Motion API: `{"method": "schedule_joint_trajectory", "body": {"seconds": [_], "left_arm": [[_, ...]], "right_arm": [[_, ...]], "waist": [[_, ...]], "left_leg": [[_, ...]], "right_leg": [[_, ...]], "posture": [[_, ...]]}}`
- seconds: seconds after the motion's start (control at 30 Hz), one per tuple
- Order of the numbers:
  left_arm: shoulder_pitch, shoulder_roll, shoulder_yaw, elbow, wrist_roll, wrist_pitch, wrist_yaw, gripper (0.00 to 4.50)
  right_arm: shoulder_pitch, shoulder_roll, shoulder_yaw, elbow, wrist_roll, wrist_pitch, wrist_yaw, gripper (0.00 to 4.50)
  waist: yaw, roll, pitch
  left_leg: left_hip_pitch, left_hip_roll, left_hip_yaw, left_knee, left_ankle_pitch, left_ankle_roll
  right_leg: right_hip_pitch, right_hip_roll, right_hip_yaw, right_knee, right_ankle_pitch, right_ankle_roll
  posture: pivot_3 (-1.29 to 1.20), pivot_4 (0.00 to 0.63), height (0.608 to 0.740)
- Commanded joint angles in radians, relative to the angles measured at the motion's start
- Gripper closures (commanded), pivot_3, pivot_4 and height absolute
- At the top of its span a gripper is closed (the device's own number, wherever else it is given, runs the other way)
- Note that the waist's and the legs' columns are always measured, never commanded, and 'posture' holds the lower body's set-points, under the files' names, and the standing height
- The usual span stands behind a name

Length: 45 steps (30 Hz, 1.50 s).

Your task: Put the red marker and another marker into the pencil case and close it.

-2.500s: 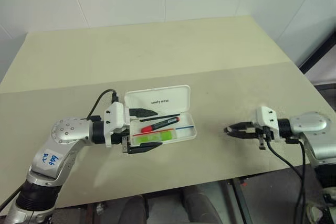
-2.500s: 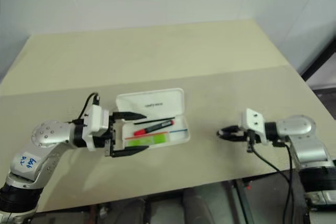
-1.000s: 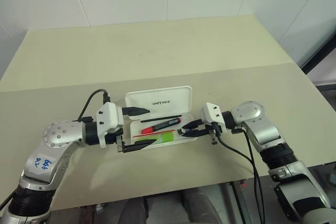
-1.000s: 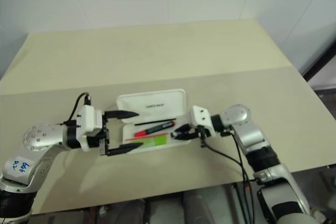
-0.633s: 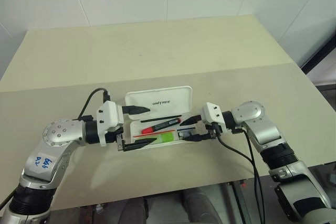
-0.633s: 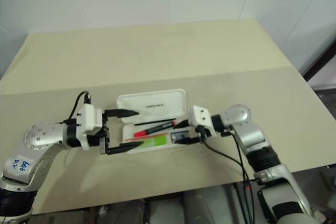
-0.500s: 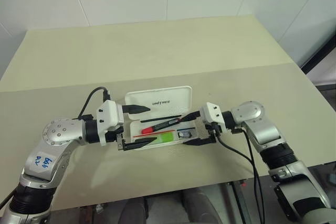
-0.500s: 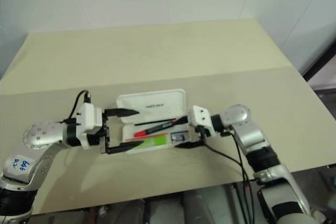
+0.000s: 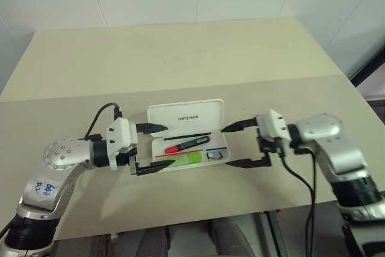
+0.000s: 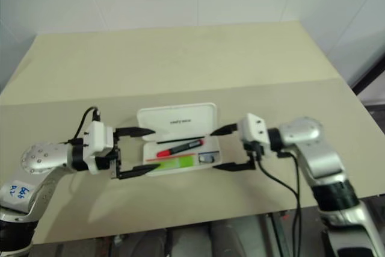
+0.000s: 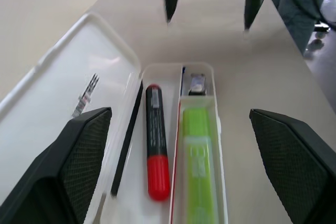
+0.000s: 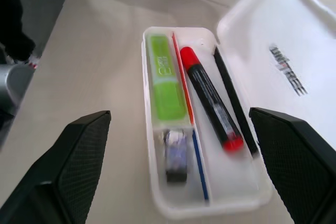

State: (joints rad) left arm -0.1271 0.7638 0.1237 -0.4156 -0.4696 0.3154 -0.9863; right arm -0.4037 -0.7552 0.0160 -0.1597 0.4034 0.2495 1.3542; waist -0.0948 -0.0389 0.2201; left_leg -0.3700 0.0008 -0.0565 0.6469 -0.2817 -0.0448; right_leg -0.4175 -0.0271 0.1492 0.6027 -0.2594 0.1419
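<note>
The pencil case [image 9: 188, 136] lay open near the middle of the table [image 9: 180, 58], its lid [image 9: 186, 114] folded back flat on the far side with the printed name facing up. Inside the tray the red marker [image 9: 186, 144] rested in the far compartment, slightly slanted, with its red cap toward the left. The lime-green highlighter [image 9: 181, 161] lay in the near compartment, at the left end of it. To the right of the highlighter, in that same near compartment, sat a small dark clip-like object [image 9: 213, 155]. A thin black pen [image 9: 186, 135] ran along the hinge edge of the tray, and a thin red-and-blue line [image 12: 190, 129] marked the divider between the two compartments.

My left gripper [image 9: 150, 148] pointed toward the right at the left end of the case, with its fingers spread wide apart: the far one was over the left part of the lid, the near one just beyond the tray's near left corner. It held nothing.

My right gripper [image 9: 234, 145] pointed toward the left, just beside the right end of the case, its fingers also wide apart and empty. The far finger reached toward the right edge of the lid; the near finger was level with the tray's near right corner. Whether either fingertip touched the case, I could not tell.
</note>
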Motion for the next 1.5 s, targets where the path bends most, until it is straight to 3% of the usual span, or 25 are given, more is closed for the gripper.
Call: {"method": "schedule_joint_trajectory", "body": {"seconds": [0.03, 0.2, 0.23, 0.27, 0.37, 0.47, 0.57, 0.87, 1.17, 1.3, 1.5], "left_arm": [[0.025, 0.012, 0.070, -0.001, -0.025, -0.037, -0.017, 1.00], [0.019, 0.007, 0.082, 0.080, -0.005, -0.095, -0.053, 2.71], [0.012, 0.006, 0.080, 0.099, 0.003, -0.112, -0.057, 3.09], [0.006, 0.004, 0.078, 0.116, 0.004, -0.123, -0.061, 3.43], [-0.004, -0.002, 0.083, 0.152, 0.004, -0.146, -0.059, 4.45], [-0.013, -0.034, 0.118, 0.174, -0.029, -0.127, -0.003, 4.45], [-0.016, -0.066, 0.163, 0.199, -0.055, -0.079, 0.070, 4.45], [-0.031, -0.111, 0.242, 0.316, -0.071, 0.025, 0.213, 4.45], [-0.190, -0.175, 0.106, 0.441, -0.001, 0.079, 0.281, 4.45], [-0.271, -0.203, 0.020, 0.494, 0.028, 0.059, 0.224, 4.45], [-0.300, -0.195, -0.006, 0.491, 0.013, 0.065, 0.144, 4.45]], "right_arm": [[0.056, -0.062, -0.153, -0.105, 0.090, 0.062, -0.055, 0.00], [0.110, -0.097, -0.204, -0.139, 0.121, 0.071, -0.067, 0.00], [0.110, -0.096, -0.199, -0.138, 0.117, 0.065, -0.071, 0.00], [0.107, -0.092, -0.193, -0.137, 0.113, 0.060, -0.077, 0.00], [0.102, -0.080, -0.175, -0.140, 0.105, 0.047, -0.092, 0.00], [0.105, -0.075, -0.164, -0.143, 0.100, 0.033, -0.102, 0.00], [0.105, -0.070, -0.156, -0.138, 0.093, 0.018, -0.115, 0.00], [0.109, -0.061, -0.146, -0.151, 0.091, -0.002, -0.150, 0.00], [0.108, -0.066, -0.154, -0.174, 0.094, 0.004, -0.184, 0.00], [0.113, -0.067, -0.156, -0.188, 0.095, 0.010, -0.204, 0.00], [0.123, -0.066, -0.158, -0.202, 0.093, 0.011, -0.231, 0.00]], "waist": [[0.003, 0.000, 0.000], [0.008, 0.000, 0.000], [0.008, 0.000, 0.000], [0.008, 0.000, 0.000], [0.009, 0.000, 0.000], [0.010, 0.000, 0.000], [0.010, 0.000, 0.000], [0.011, 0.000, 0.000], [0.017, 0.000, 0.000], [0.018, 0.000, 0.000], [0.013, 0.000, 0.000]], "left_leg": [[0.000, 0.000, 0.000, 0.000, 0.000, 0.000], [0.001, 0.001, 0.002, 0.001, 0.000, 0.000], [0.001, 0.001, 0.002, 0.001, 0.000, 0.000], [0.001, 0.001, 0.003, 0.001, 0.000, 0.001], [0.001, 0.000, 0.006, 0.002, 0.000, 0.001], [0.000, 0.001, 0.006, 0.001, 0.000, 0.001], [0.000, 0.001, 0.005, 0.000, 0.000, 0.001], [0.000, 0.001, 0.005, 0.000, 0.000, 0.001], [0.000, 0.000, 0.004, 0.001, 0.000, 0.001], [-0.001, 0.000, 0.002, 0.000, 0.000, 0.001], [0.000, 0.000, 0.002, 0.000, 0.000, 0.001]], "right_leg": [[0.000, 0.000, 0.000, 0.000, 0.000, 0.000], [0.000, 0.001, 0.000, -0.002, -0.001, -0.002], [0.001, 0.001, 0.001, -0.003, -0.002, -0.003], [0.001, 0.001, 0.001, -0.004, -0.007, -0.015], [0.001, 0.000, 0.004, -0.005, -0.007, -0.015], [0.001, 0.000, 0.004, -0.006, -0.006, -0.012], [0.001, 0.000, 0.003, -0.006, 0.001, 0.002], [0.001, 0.000, 0.002, -0.006, 0.001, 0.002], [0.002, -0.001, 0.002, -0.006, 0.002, 0.002], [0.001, -0.001, 0.001, -0.005, 0.002, 0.003], [0.001, 0.000, 0.001, -0.004, 0.002, 0.002]], "posture": [[0.00, 0.150, 0.740], [0.00, 0.150, 0.740], [0.00, 0.150, 0.740], [0.00, 0.150, 0.740], [0.00, 0.150, 0.740], [0.00, 0.150, 0.740], [0.00, 0.150, 0.740], [0.00, 0.150, 0.740], [0.00, 0.150, 0.740], [0.00, 0.150, 0.740], [0.00, 0.150, 0.740]]}}
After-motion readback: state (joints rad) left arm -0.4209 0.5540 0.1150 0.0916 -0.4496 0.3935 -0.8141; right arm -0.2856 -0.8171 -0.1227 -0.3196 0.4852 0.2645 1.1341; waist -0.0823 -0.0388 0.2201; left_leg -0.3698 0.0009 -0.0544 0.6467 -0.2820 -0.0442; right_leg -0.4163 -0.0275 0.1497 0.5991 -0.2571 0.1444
